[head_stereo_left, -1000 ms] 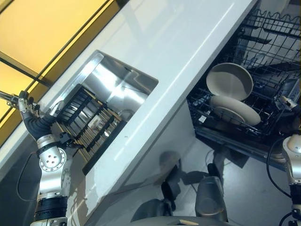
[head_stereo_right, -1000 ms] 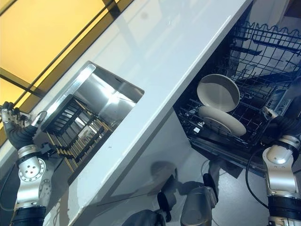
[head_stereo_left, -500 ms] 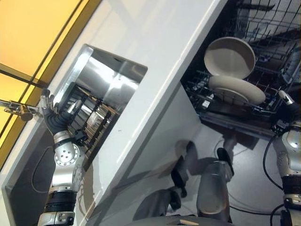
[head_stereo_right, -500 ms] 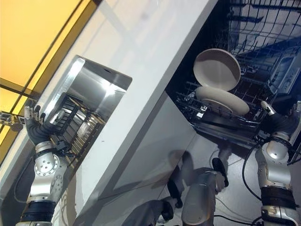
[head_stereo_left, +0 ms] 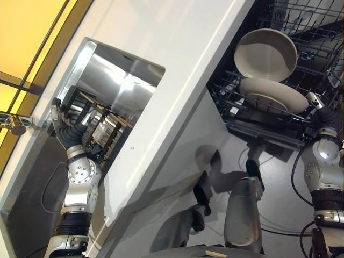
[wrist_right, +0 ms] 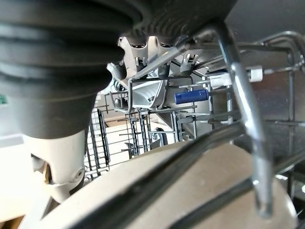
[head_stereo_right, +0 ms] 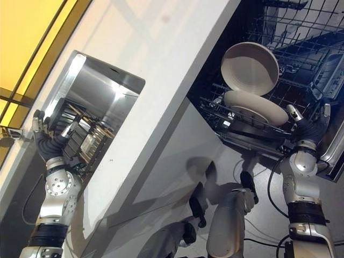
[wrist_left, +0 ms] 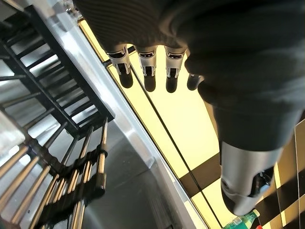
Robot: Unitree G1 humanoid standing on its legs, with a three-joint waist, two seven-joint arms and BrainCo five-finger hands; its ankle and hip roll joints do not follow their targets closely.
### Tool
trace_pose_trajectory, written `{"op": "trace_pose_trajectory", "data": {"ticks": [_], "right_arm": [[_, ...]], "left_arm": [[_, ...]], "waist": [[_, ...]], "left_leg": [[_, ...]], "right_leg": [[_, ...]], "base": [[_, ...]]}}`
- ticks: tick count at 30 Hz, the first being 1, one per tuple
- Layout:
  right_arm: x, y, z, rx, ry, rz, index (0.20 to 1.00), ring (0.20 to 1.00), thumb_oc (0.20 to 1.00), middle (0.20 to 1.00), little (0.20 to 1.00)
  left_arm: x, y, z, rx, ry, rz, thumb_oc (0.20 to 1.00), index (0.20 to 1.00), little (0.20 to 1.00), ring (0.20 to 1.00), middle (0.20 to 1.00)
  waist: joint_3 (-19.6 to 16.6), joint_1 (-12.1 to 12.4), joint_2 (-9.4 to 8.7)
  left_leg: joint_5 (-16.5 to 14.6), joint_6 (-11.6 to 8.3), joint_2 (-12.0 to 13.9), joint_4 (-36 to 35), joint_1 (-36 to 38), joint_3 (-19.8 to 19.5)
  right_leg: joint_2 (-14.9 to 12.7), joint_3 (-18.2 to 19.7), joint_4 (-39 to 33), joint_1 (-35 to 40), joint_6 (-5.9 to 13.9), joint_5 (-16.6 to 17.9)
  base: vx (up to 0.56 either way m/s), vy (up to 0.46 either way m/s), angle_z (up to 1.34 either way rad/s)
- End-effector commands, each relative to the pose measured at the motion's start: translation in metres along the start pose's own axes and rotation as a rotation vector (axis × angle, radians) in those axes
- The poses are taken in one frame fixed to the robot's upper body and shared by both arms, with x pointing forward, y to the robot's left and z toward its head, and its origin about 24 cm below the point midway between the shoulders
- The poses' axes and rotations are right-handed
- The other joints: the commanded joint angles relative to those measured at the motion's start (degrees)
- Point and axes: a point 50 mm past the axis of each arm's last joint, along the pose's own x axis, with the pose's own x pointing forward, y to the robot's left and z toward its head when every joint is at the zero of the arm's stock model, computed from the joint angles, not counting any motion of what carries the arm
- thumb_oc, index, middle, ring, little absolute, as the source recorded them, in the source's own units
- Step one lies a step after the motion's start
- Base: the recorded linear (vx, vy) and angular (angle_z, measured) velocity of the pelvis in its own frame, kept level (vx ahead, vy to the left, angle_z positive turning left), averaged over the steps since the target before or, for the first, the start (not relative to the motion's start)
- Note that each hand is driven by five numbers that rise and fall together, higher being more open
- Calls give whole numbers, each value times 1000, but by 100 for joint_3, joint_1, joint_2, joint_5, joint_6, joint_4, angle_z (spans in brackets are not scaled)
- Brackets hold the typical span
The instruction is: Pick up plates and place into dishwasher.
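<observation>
Two plates sit in the dishwasher's lower rack (head_stereo_left: 242, 110): one beige plate (head_stereo_left: 273, 94) tilted on its edge, and behind it a second plate (head_stereo_left: 265, 51) standing on edge. Nearest us, the right hand (head_stereo_right: 310, 124) reaches at the rack's front edge beside the nearer plate, fingers straight and relaxed, grasping nothing. Over on the other side, the left hand (head_stereo_left: 63, 122) hangs at the rim of the steel sink (head_stereo_left: 102, 80), fingers (wrist_left: 146, 70) extended and empty, just above the black drying rack (head_stereo_left: 99, 126) resting inside. Between them runs the white counter (head_stereo_left: 177, 59).
</observation>
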Motion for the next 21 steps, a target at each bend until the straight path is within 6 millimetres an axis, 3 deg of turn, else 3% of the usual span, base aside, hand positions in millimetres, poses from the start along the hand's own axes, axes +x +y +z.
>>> {"op": "trace_pose_trajectory", "data": {"ticks": [1,13,21], "right_arm": [[9,43,28,115,-120,113,1000,1000,1000,1000,1000],[4,70,25,75,-111,216,1000,1000,1000,1000,1000],[9,93,44,86,-146,313,1000,1000,1000,1000,1000]], "left_arm": [[17,5,31,-18,-149,51,1000,1000,1000,1000,1000],[12,2,35,-40,-157,38,1000,1000,1000,1000,1000],[8,3,33,-12,-144,35,1000,1000,1000,1000,1000]], "waist": [[487,212,42],[422,459,79],[218,820,-29]], "left_leg": [[-382,-353,263,1063,-448,-432],[-386,-313,106,972,-389,-474],[-482,-309,-18,1114,-403,-615]], "right_leg": [[-396,116,-578,402,-19,278],[-629,-18,-829,588,35,462],[-866,-245,-903,799,32,568]], "base": [[-21,51,2],[33,74,3],[71,64,17]]}}
